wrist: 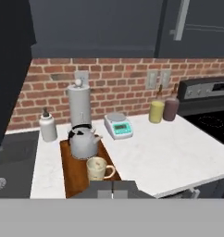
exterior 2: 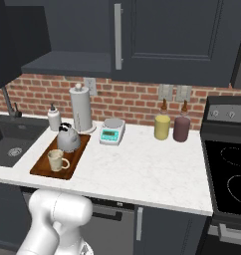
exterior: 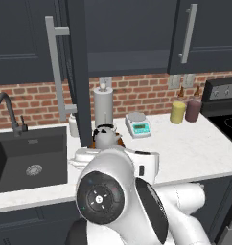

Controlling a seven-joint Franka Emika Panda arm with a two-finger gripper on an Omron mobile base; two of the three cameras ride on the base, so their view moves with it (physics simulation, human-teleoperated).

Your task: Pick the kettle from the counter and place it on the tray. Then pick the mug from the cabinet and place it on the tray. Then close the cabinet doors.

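Jaws fully together, nothing held.

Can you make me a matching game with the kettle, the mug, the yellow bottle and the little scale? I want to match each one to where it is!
Things:
1. kettle
2. mug
3. yellow bottle
4. scale

Places:
A. beside the maroon bottle, near the stove
B. on the tray's back end
C. next to the paper-towel roll, off the tray
D. on the tray's front end

Pairs: 1-B, 2-D, 3-A, 4-C
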